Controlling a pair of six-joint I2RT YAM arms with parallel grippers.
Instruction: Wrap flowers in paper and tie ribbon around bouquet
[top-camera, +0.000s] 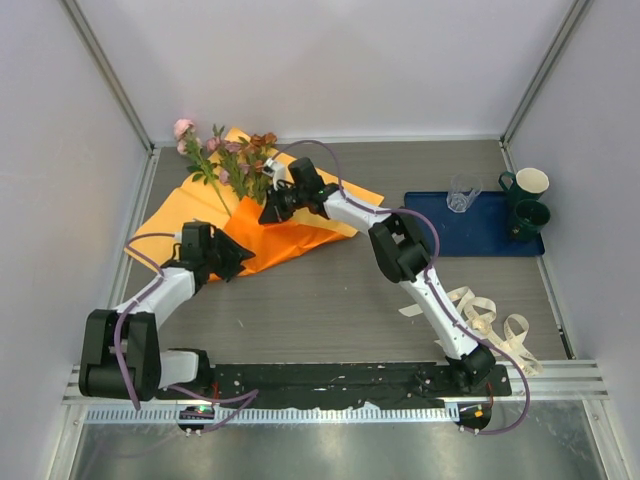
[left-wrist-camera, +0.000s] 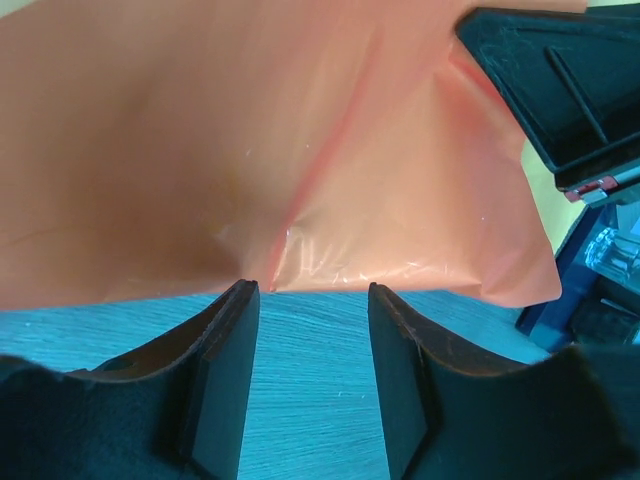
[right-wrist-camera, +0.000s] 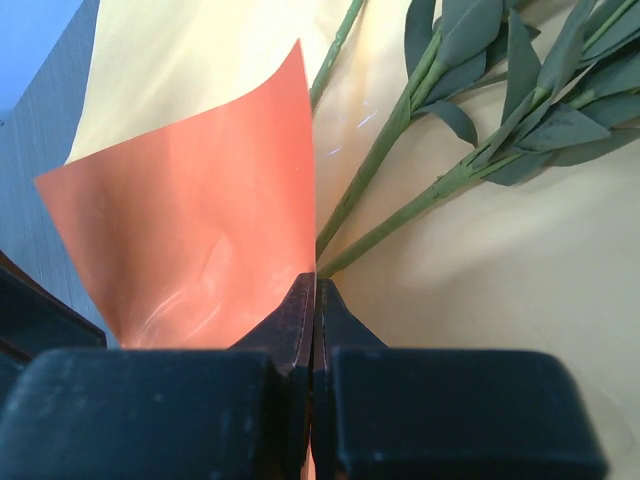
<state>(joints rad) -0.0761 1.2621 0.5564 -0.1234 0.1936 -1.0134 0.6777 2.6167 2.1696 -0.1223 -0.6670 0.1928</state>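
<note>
Your right end effector (right-wrist-camera: 314, 288) is pinching the paper (right-wrist-camera: 200, 220) tight, flowers (right-wrist-camera: 405, 140) lying at upper left; your left end effector (left-wrist-camera: 312, 305) is hovering half open, empty, at the paper's edge.

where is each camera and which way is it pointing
Top external: above and behind the robot, looking down on the table; left arm and right arm whole, left gripper and right gripper at the paper.
Left wrist: low over the table, facing the paper's near edge; own fingers apart, nothing between them.
Right wrist: just above the paper, facing the stems of the flowers; own fingers shut on a raised paper corner.
Shared: the paper is in all three.
</note>
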